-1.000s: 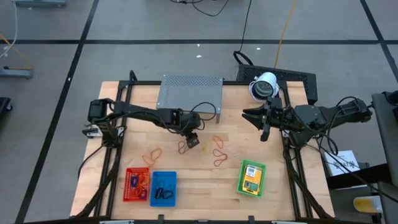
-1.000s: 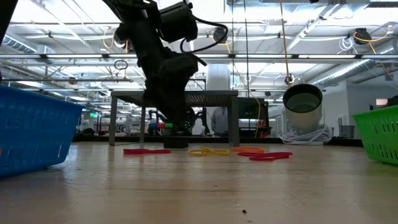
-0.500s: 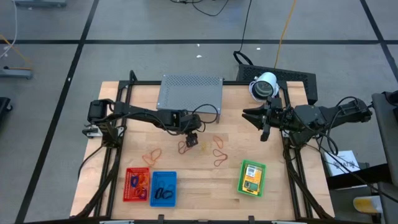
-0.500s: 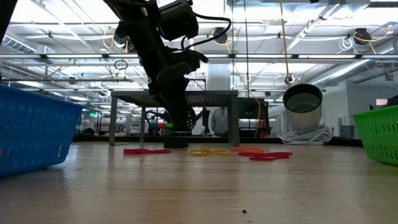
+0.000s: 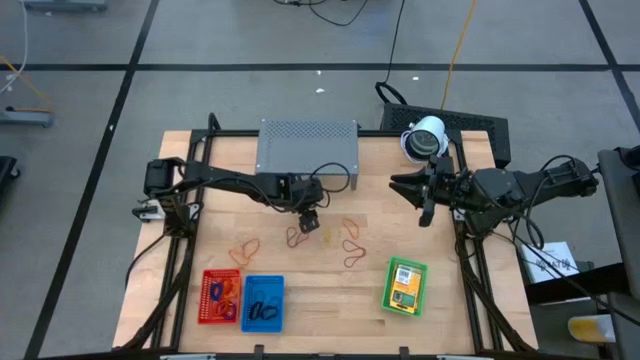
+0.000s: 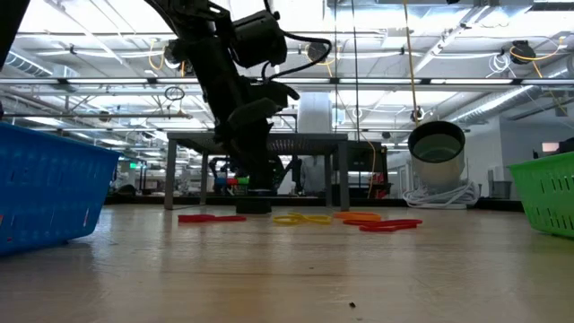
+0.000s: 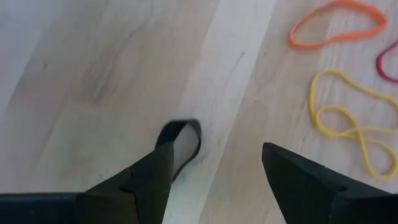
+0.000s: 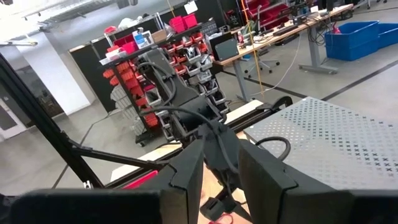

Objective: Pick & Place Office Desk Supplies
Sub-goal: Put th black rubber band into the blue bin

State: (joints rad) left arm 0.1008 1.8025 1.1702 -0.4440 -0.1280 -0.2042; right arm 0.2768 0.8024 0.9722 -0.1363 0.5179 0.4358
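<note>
Reaching with my left jaws (image 7: pixel 211 177) spread wide over what looks like a black rubber band beside the yellow band (image 7: pixel 348 118); next, descend, straddle, close. Right jaws waiting.

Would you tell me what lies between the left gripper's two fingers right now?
In the left wrist view, the left gripper stands open over bare wood; a small black loop lies by one finger.

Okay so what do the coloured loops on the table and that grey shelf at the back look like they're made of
The yellow loop and orange loop look like rubber bands: thin, limp, lying flat in irregular curves with a matte finish. The grey shelf looks like sheet metal, probably painted or bare: its flat top carries a regular grid of punched holes. The table is pale wood with visible plank seams.
</note>
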